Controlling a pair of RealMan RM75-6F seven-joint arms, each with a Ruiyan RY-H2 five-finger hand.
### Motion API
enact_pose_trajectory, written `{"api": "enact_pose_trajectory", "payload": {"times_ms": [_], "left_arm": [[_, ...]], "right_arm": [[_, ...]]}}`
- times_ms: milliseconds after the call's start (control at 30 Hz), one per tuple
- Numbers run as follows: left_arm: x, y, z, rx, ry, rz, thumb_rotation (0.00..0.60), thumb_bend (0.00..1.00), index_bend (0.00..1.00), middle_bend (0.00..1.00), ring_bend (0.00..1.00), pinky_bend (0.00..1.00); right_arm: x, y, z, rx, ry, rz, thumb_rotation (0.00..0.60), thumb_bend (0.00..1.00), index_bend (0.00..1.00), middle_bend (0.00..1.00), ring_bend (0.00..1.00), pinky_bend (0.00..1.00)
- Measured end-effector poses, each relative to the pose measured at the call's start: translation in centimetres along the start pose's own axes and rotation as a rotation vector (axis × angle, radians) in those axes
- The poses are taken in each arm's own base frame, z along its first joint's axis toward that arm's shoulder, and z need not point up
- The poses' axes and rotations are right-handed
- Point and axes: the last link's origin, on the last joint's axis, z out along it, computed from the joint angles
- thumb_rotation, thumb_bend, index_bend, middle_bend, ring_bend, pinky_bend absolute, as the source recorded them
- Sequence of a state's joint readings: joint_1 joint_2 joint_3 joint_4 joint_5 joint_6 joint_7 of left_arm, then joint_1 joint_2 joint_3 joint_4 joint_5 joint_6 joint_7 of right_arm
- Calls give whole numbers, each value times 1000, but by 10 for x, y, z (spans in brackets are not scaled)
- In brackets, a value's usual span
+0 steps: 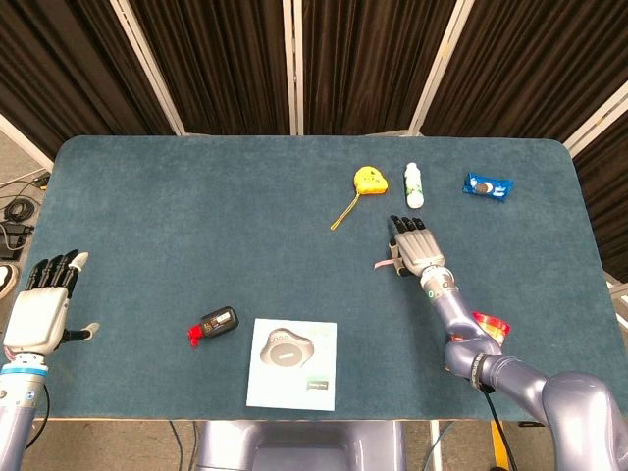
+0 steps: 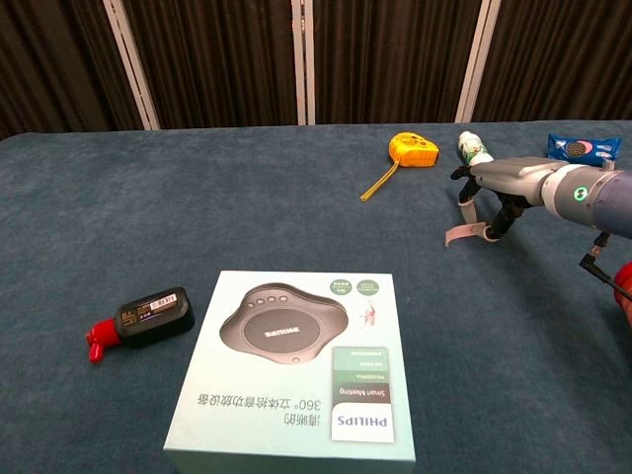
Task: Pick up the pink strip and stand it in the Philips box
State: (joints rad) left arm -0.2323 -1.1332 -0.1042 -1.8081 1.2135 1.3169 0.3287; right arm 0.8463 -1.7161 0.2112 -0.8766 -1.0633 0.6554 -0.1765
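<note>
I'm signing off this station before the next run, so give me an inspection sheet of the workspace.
Surface: blue cloth table, no spills seen.
Job's things: pink strip under the right robot hand, one end lifted; Philips box closed, flat at the near edge.
Clutter: tape measure, white bottle, blue snack pack, red packet, black-and-red device.
Hands: right pinches the strip; left robot hand open, over the table's left edge.
Cables: a bundle on the floor.
Surroundings: dark curtains.
</note>
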Motion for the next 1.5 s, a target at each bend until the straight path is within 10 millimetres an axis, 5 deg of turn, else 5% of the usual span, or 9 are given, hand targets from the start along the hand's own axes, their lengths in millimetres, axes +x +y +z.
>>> {"api": "enact_pose_trajectory", "payload": {"times_ms": [367, 800, 1000, 1367, 1500], "left_arm": [[0, 7, -1, -33, -10, -14, 600, 0, 0, 0, 0, 0], [11, 6, -7, -58, 5, -59, 600, 0, 0, 0, 0, 0], [13, 5, -9, -59, 8, -69, 600, 0, 0, 0, 0, 0], [13, 6, -10, -68, 3, -77, 600, 0, 0, 0, 0, 0], [13, 6, -10, -72, 5, -77, 600, 0, 0, 0, 0, 0]], "right_arm": [[36, -26, -25, 148, 74, -12, 600, 437, 674, 0, 0, 0], [88, -109, -112, 429, 110, -144, 600, 441, 675, 0, 0, 0], [87, -138, -135, 496, 94, -235, 600, 440, 673, 0, 0, 0], [64, -165, -147, 535, 57, -336, 600, 440, 672, 0, 0, 0], [60, -170, -150, 539, 60, -338, 600, 391, 438, 0, 0, 0]]}}
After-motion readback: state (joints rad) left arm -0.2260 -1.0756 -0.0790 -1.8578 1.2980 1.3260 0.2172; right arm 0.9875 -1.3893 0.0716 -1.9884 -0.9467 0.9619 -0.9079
